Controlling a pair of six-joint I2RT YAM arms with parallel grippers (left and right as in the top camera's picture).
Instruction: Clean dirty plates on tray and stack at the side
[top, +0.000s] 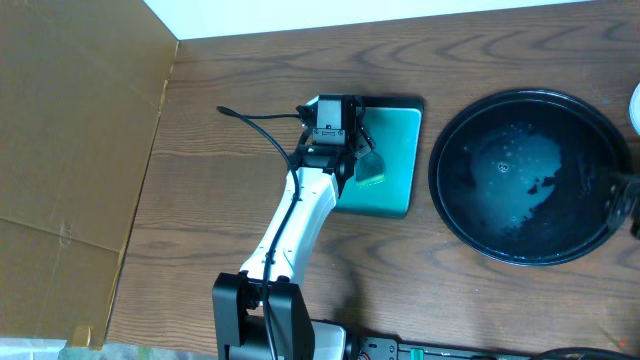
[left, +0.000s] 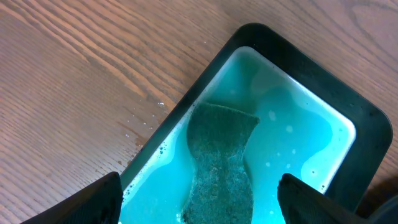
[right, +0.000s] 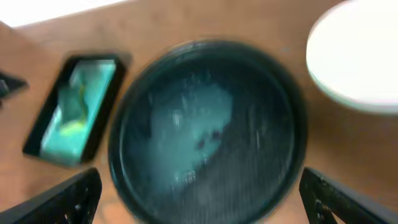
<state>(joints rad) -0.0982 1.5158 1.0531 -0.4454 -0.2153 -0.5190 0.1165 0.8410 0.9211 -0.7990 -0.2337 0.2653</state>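
You see the tray (top: 470, 205) bare of plates (right: 357, 56), which lie beside it, perhaps stacked though blurred, so little seems left; left hand (left: 199, 200) and right hand (right: 202, 202) are both spread, empty.

Black tray (top: 470, 225) wet (round, glossy); white plate (right: 357, 56) beside.

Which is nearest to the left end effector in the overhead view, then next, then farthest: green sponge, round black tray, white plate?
1. Green sponge, right by the left end effector, in the teal tray.
2. Round black tray, right of centre.
3. White plate, far right edge.
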